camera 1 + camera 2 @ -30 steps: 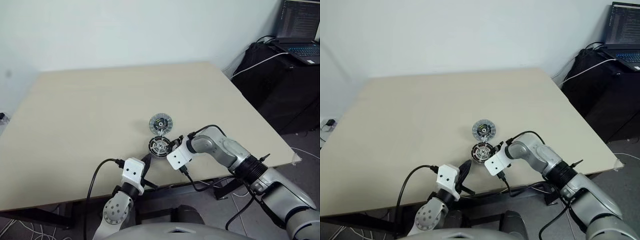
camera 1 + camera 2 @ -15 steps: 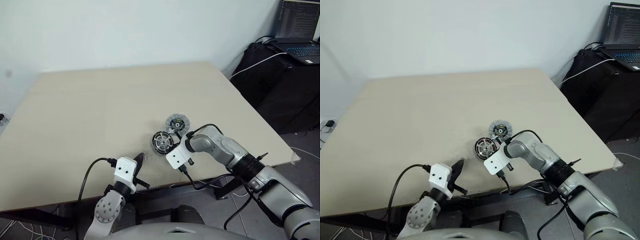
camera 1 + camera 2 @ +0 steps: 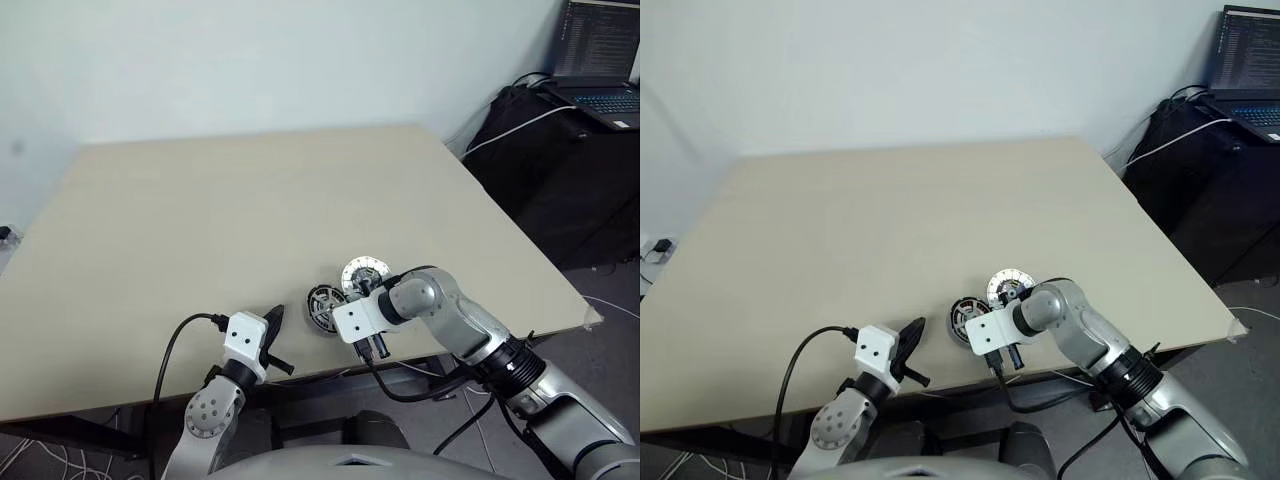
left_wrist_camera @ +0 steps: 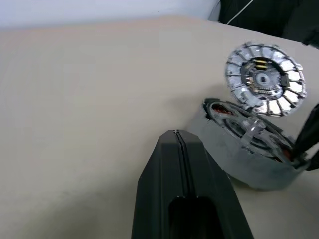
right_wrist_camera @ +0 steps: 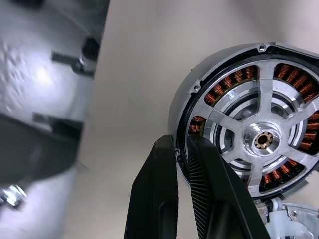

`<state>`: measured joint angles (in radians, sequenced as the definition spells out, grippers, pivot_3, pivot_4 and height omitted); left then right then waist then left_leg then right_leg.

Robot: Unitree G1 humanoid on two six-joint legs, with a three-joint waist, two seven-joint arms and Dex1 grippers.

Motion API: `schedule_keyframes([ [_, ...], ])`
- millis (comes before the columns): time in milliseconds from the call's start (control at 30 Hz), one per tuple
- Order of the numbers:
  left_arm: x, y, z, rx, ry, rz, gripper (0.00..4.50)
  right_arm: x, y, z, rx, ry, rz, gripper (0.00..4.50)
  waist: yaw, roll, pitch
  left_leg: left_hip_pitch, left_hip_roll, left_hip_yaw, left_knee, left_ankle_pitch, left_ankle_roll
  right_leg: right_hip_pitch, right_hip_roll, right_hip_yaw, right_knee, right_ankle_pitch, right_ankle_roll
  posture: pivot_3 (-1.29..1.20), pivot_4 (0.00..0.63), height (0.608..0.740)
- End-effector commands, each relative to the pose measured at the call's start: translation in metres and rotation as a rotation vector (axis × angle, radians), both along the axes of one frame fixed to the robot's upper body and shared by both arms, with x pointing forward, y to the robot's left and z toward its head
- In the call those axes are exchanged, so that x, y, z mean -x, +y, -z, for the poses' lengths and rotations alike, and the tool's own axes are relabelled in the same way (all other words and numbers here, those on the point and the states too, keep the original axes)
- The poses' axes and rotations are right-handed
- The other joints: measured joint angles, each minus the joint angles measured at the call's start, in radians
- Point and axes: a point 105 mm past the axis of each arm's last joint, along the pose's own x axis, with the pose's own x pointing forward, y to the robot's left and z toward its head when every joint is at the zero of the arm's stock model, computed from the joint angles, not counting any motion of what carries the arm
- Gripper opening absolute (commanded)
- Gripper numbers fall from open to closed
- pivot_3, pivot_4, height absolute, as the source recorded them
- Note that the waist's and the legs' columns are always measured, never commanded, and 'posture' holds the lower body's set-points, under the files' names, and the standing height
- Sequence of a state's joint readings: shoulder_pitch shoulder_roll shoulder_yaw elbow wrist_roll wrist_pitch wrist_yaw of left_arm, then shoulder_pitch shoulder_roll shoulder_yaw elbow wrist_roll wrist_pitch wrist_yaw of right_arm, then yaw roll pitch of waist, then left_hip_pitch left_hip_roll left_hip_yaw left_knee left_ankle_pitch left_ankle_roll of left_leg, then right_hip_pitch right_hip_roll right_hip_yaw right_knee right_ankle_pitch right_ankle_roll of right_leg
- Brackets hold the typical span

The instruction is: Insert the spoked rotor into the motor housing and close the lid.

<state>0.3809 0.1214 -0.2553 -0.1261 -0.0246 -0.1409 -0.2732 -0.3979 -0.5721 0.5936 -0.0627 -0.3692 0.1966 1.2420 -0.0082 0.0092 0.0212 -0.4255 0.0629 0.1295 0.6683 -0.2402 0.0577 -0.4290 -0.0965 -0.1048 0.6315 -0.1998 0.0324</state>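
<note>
Since the earlier frame, the right tool [image 3: 362, 300] has dragged the round copper-wound motor housing [image 3: 323, 303] toward the beige counter [image 3: 200, 220] edge, nipping its dark rim. The right wrist view shows the shiny spoked rotor [image 5: 263, 139] seated inside. The ribbed silver lid [image 3: 364, 274] lies at two o'clock. The left tool [image 4: 175, 144] is closed, empty.

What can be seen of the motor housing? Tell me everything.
The motor housing is a round, shallow metal disc with a dark rim and a ring of copper-orange windings. The spoked rotor already sits inside it. It lies near the table's front edge, beside the lid. The right gripper pinches its rim, one finger inside, one outside.
</note>
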Motion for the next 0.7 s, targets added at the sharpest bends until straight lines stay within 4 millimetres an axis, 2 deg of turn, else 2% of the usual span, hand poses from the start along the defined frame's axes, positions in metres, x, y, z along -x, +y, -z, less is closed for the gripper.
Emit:
schedule_keyframes([
  [33, -0.002, -0.002, -0.006, 0.02, -0.041, 0.01, 0.0, -0.008, 0.007, -0.007, -0.064, 0.008, 0.103, 0.09, 0.0, 0.0, 0.0, 0.0, 0.0, 0.0, 0.0, 0.0, 0.0, 0.0, 0.0, 0.0, 0.0, 0.0, 0.0, 0.0, 0.0, 0.74],
  [233, -0.002, -0.001, -0.004, 0.023, -0.046, 0.006, 0.0, -0.015, 0.018, -0.002, -0.125, 0.075, 0.229, 0.09, -0.005, -0.003, -0.002, 0.001, 0.001, 0.0, 0.0, 0.0, 0.0, 0.0, 0.0, 0.0, 0.001, 0.0, 0.0, 0.0, 0.0, 0.74],
  [433, 0.0, -0.001, -0.005, 0.024, -0.045, 0.0, 0.0, -0.025, 0.028, -0.005, -0.175, 0.079, 0.294, 0.09, -0.013, -0.004, -0.002, 0.007, 0.001, 0.001, 0.0, 0.0, -0.001, 0.001, -0.001, 0.0, 0.005, 0.0, 0.0, 0.0, 0.0, 0.74],
  [567, 0.001, 0.0, -0.005, 0.025, -0.044, -0.004, 0.0, -0.029, 0.029, -0.006, -0.173, 0.065, 0.298, 0.09, -0.015, -0.002, 0.0, 0.011, 0.003, -0.001, -0.001, 0.0, -0.001, 0.0, -0.003, -0.008, 0.005, 0.0, 0.0, 0.0, 0.0, 0.74],
  [633, 0.001, 0.0, -0.005, 0.025, -0.045, -0.004, 0.0, -0.029, 0.032, -0.007, -0.185, 0.058, 0.295, 0.8, -0.015, 0.0, 0.001, 0.011, 0.005, -0.002, -0.001, 0.0, -0.001, 0.0, -0.004, -0.012, 0.003, 0.0, 0.0, 0.0, 0.0, 0.74],
  [700, 0.001, -0.001, -0.006, 0.025, -0.046, -0.003, 0.0, -0.03, 0.035, -0.01, -0.206, 0.04, 0.292, 1.3, -0.013, 0.002, 0.002, 0.011, 0.006, -0.002, -0.001, 0.0, -0.001, 0.0, -0.006, -0.016, 0.001, 0.0, 0.0, 0.0, 0.0, 0.74],
])
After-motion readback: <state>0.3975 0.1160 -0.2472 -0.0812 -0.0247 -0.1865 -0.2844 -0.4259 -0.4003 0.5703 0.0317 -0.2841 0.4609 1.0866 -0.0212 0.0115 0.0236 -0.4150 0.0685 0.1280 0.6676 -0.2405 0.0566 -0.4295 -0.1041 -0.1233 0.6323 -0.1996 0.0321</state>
